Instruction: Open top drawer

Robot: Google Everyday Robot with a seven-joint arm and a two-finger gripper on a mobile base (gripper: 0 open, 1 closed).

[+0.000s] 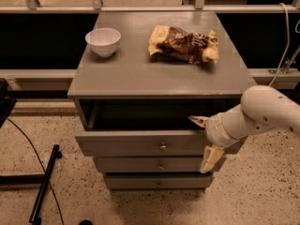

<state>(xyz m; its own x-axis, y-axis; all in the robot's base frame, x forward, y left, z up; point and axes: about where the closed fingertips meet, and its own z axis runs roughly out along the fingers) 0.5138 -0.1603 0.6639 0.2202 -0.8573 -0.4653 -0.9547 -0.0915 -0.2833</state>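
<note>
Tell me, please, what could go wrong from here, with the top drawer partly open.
1. The tool sits at the right end of the top drawer front, far from the knob; pulling there may twist the drawer and jam it.
2. Its lower finger hangs in front of the second drawer and might catch on it.
3. A jerk could shake the bowl on the cabinet.

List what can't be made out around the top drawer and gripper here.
Camera view only:
- Top drawer inside: in shadow under the cabinet top; contents unreadable.
- Gripper, open at the drawer front's right end: contact with the front unclear from this angle.
- Arm: cut off by the right edge.
</note>
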